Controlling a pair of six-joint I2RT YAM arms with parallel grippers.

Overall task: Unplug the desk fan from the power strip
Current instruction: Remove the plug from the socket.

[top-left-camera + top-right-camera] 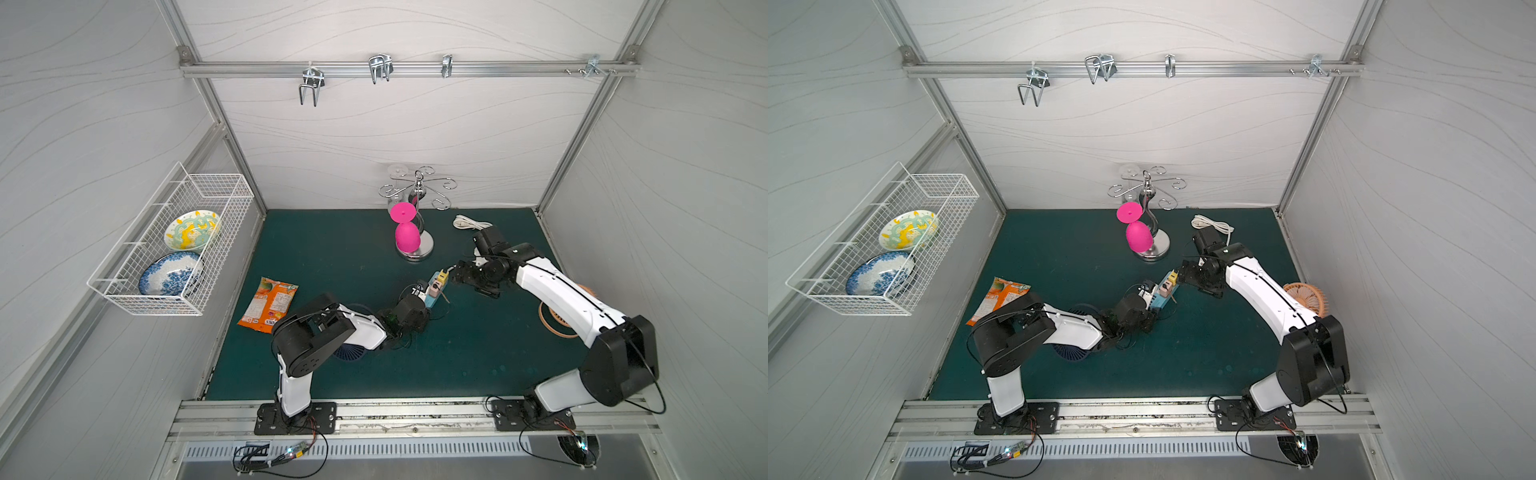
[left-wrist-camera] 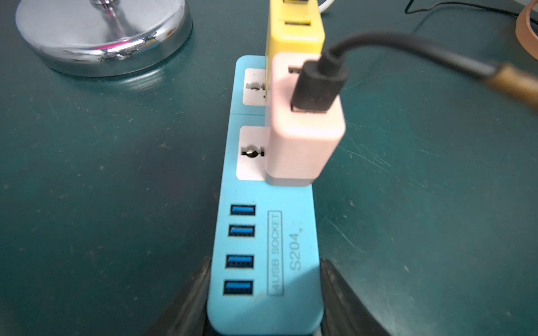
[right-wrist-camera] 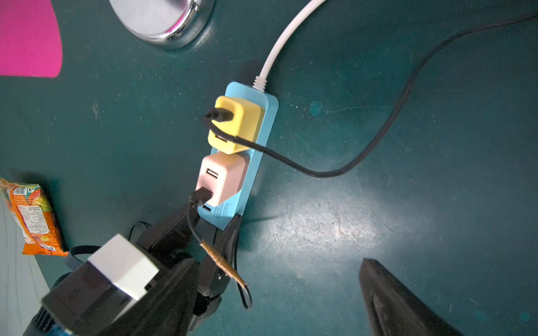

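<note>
The light-blue power strip (image 2: 279, 247) lies on the green mat in both top views (image 1: 430, 301) (image 1: 1158, 301). A yellow adapter (image 3: 241, 122) and a pink adapter (image 3: 224, 177) are plugged into it, each with a black cable. My left gripper (image 2: 265, 291) is shut on the strip's port end, its fingers pressing both long sides. My right gripper (image 1: 456, 272) stands open just beyond the yellow adapter, holding nothing; both fingers show. A peach desk fan (image 1: 1304, 297) sits behind the right arm. A dark blue fan (image 1: 349, 353) lies under the left arm. Which cable leads to which fan is hidden.
A chrome glass rack (image 1: 415, 251) with a pink glass (image 1: 407, 235) stands just behind the strip. The strip's white cord (image 1: 469, 223) coils at the back right. An orange snack bag (image 1: 270, 305) lies at the left. A wire basket (image 1: 137, 286) of plates hangs on the left wall.
</note>
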